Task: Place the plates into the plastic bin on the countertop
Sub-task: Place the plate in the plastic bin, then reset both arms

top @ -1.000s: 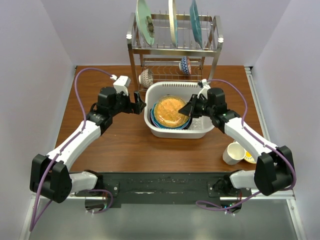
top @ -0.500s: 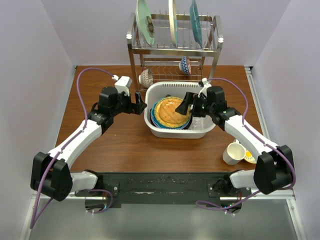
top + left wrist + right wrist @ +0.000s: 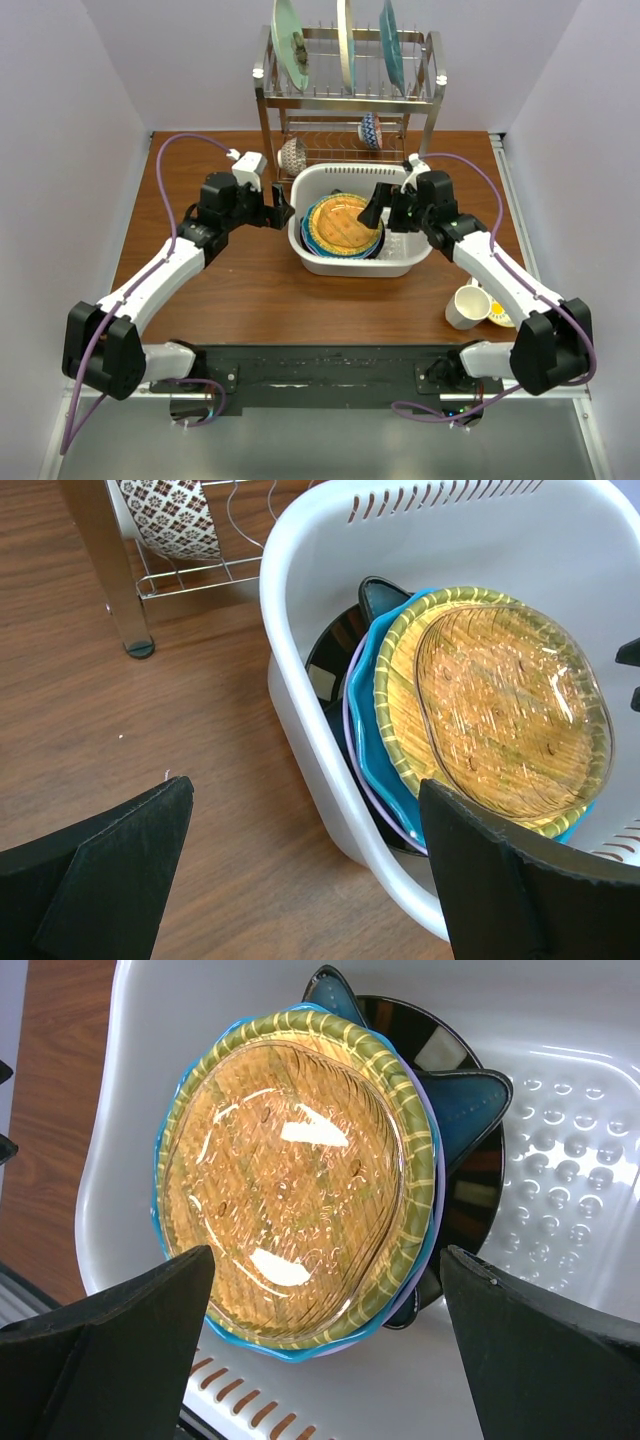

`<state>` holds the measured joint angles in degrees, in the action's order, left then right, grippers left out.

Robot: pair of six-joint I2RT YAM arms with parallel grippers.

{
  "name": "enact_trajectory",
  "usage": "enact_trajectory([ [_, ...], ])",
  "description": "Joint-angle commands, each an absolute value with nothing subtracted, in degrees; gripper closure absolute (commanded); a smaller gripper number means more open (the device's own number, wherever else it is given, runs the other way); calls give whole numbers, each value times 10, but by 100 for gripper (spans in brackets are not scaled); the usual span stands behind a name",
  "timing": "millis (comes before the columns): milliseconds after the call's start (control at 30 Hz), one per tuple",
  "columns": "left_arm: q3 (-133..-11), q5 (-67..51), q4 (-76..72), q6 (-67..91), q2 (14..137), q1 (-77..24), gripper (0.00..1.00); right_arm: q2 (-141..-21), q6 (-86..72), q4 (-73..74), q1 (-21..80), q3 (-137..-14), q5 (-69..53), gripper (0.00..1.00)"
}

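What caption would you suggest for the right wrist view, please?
Open right hand hovering over the amber plate atop the stacked plates in the white plastic bin.

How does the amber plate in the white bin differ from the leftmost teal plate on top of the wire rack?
The amber plate lies flat in the plastic bin; the teal plate stands on edge in the wire rack. The amber plate looks glassy and see-through; the teal plate is opaque with a dark motif. Both are roughly round.
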<state>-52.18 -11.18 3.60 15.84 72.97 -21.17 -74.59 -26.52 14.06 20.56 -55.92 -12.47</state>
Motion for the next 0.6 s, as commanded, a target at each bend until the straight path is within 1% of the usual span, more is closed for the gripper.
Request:
enact_trajectory([
  [0,-546,-96,31,145,729,-215,0,-721,-249,149,205,-586,-98,1],
  [200,-552,-62,42,148,735,-215,0,-701,-228,182,204,-601,-53,1],
  [400,-554,-36,49,151,737,-215,0,-674,-197,247,205,-617,45,1],
  [567,-559,-26,56,148,746,-216,0,-651,-207,273,205,-616,125,1],
])
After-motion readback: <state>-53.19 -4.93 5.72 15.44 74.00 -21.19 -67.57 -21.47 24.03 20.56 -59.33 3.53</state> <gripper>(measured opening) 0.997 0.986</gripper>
